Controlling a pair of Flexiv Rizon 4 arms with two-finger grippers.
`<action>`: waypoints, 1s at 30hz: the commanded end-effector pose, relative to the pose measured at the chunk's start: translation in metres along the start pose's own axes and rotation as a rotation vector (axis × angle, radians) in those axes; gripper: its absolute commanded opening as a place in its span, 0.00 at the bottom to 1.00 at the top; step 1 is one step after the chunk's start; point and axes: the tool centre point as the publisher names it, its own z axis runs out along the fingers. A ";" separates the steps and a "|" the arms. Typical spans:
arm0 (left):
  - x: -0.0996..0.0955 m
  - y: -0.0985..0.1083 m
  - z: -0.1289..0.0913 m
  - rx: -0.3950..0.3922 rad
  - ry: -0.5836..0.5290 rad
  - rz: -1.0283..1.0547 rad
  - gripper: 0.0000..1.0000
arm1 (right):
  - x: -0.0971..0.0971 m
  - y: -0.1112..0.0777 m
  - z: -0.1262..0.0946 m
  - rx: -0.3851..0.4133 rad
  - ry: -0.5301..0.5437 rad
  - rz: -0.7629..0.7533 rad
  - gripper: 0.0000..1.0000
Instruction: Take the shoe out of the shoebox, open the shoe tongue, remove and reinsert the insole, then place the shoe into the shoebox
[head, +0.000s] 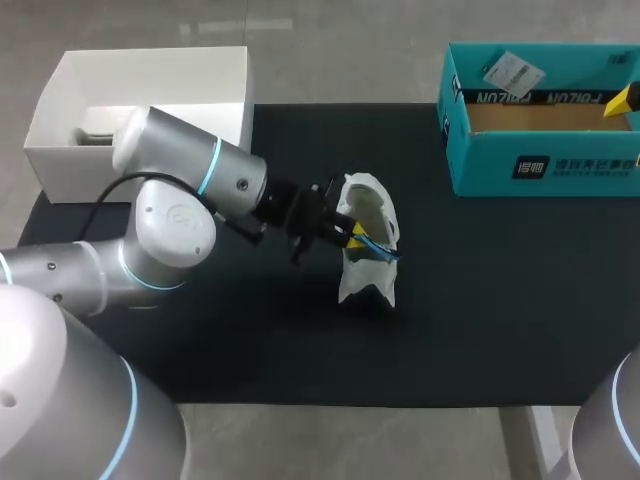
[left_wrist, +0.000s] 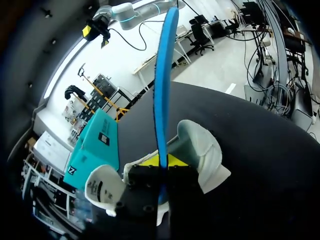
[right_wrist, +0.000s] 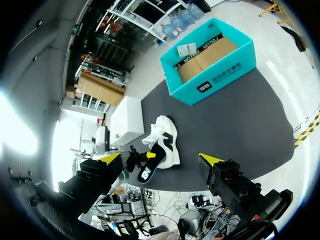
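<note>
Left arm (head: 180, 215) jaws clamping insole (left_wrist: 161, 100) against white shoe (left_wrist: 210, 155), right jaws wide, labelled teal shoebox (head: 540, 165)

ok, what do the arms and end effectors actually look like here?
Left arm and right arm: rounded silver-grey housings with light-blue rings at the joints. A black cable loops beside the left one. Left end effector and right end effector: black and blocky, two fingers with bright yellow tips.
</note>
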 end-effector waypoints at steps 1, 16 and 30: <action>0.002 0.012 0.008 -0.018 0.001 0.006 0.00 | 0.000 0.000 0.000 0.001 -0.003 0.002 1.00; 0.002 0.017 -0.002 -0.021 -0.026 -0.023 0.39 | 0.000 0.000 0.000 0.001 -0.003 0.002 1.00; -0.002 -0.014 -0.013 0.027 -0.032 0.024 0.23 | 0.000 0.000 0.000 0.001 -0.003 0.002 1.00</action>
